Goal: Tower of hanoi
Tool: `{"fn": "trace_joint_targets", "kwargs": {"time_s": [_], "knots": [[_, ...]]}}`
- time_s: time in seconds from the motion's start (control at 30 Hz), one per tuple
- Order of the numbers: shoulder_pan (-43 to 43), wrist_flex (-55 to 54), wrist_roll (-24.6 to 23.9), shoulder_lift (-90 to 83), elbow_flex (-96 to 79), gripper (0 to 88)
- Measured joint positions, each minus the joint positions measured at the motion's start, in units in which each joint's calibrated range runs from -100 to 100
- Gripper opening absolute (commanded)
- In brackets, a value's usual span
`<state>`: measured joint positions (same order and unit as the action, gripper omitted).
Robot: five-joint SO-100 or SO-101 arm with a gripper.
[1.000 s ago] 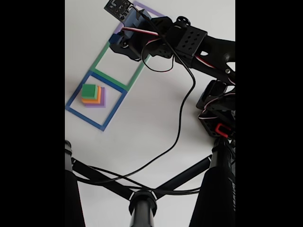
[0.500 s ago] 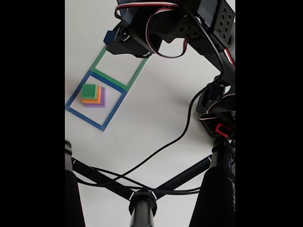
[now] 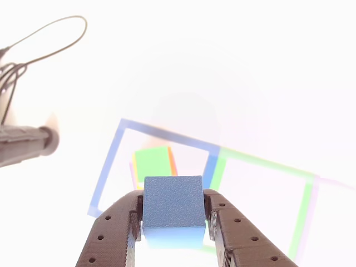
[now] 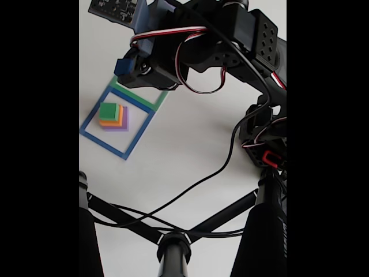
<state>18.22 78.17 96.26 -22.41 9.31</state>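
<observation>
- The hand (image 3: 172,222) has its two dark fingers (image 3: 114,236) pressed on the sides of the small blue cube (image 3: 173,203) — one finger on each side, so the cube cannot slip out.
- In the fixed view the blue cube (image 4: 121,66) is up in the air at the tip of the arm (image 4: 196,46), not touching the white counter (image 4: 184,150).
- The rest of the tower sits inside the blue square outline (image 4: 117,122). The green cube (image 4: 108,111) is on top, the orange cube (image 4: 117,120) is under it, and the flat purple slab (image 4: 124,124) is at the bottom. Big ones go low and small ones go high, so the pile stays steady.
- The green square outline (image 4: 158,99) is just beside the blue one, and the arm hides part of it.
- In the other view the blue cube hangs in front of the pile, and the green cube (image 3: 151,162) peeks out just behind it. The picture there is very bright, so the lower blocks are hard to make out.
- My guess is that the blue cube is being carried from one square to another — which way, I cannot tell from this moment.
- The cube is small and the grip is near its sides, so a tilt on the way down could make it land crooked.
- A black cable (image 4: 219,161) runs from the arm across the counter, well away from the pile.
</observation>
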Motion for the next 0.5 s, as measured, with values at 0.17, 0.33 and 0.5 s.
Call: {"fn": "trace_joint_targets", "kwargs": {"time_s": [0.17,0.33,0.5], "knots": [[-0.33,-17.09,2.96,-3.71,-19.93,1.7],[0.49,-36.52,2.76,-5.07,-38.90,1.6],[1.96,-51.44,3.35,-5.07,-49.87,1.5]]}}
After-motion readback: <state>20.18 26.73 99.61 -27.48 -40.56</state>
